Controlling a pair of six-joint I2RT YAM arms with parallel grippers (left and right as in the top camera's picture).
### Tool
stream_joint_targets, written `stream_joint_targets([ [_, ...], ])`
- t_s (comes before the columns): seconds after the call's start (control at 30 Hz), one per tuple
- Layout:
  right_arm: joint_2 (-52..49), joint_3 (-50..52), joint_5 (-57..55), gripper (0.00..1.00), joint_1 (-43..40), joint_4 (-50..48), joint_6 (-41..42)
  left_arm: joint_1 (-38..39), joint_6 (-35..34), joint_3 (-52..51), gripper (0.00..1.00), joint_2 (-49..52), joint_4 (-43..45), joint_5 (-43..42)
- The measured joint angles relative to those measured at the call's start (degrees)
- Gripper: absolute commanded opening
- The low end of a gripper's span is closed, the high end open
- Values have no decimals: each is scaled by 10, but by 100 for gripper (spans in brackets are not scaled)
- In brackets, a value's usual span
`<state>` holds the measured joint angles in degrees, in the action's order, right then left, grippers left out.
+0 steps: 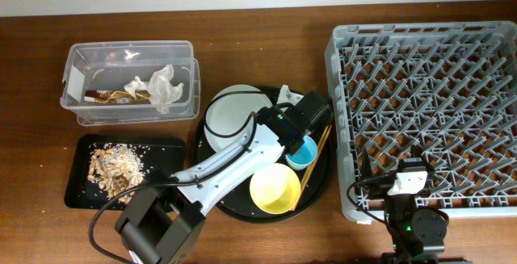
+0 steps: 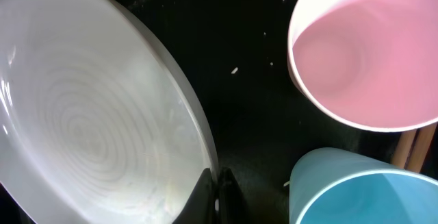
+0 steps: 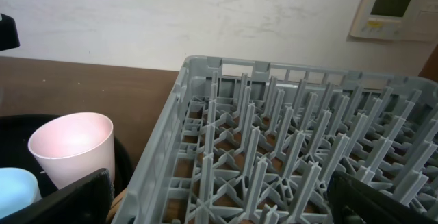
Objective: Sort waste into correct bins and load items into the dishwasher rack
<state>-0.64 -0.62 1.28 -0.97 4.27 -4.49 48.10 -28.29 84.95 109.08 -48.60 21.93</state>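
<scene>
Clear box [image 1: 77,102], far left, holds tissue [image 1: 164,86] and wrapper [image 1: 113,96]. The black tray [image 1: 166,155] nearer holds food scraps [image 1: 117,165]. Round tray [image 2: 239,121] carries plate [image 1: 230,119], yellow bowl [image 1: 275,189], blue cup [image 1: 303,154], pink cup [image 2: 369,53] and chopsticks [image 1: 321,144]. Left gripper [image 2: 215,195] is clenched on the plate rim. Right gripper [image 3: 219,207] is released at the near edge of the rack [image 1: 339,119].

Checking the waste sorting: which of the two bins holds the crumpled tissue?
The clear plastic box, behind the shallow black tray; the tissue lies in it beside the gold wrapper, while the tray holds only food scraps.
</scene>
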Motion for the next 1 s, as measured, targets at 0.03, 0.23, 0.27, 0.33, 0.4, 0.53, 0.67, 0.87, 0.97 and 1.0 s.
stream_joint_targets([
  [0.03,0,0,0,98,0,0,0,0,-1,-4,1,0,3,-1],
  [0.23,0,0,0,98,0,0,0,-20,-3,-46,10,1,9,-7],
  [0.27,0,0,0,99,0,0,0,-21,-3,-47,16,1,9,-11],
  [0.33,0,0,0,98,0,0,0,-21,-5,-48,33,1,11,-21],
  [0.4,0,0,0,98,0,0,0,-21,-5,-48,38,1,11,-23],
  [0.53,0,0,0,98,0,0,0,-21,-7,-40,99,1,-30,-24],
  [0.67,0,0,0,98,0,0,0,-33,-8,18,99,-79,-94,15],
  [0.87,0,0,0,98,0,0,0,-284,-20,40,100,-268,-203,32],
  [0.97,0,0,0,98,0,0,0,-443,-30,40,100,-289,-263,16],
  [1.0,0,0,0,98,0,0,0,-485,-31,40,100,-289,-284,3],
])
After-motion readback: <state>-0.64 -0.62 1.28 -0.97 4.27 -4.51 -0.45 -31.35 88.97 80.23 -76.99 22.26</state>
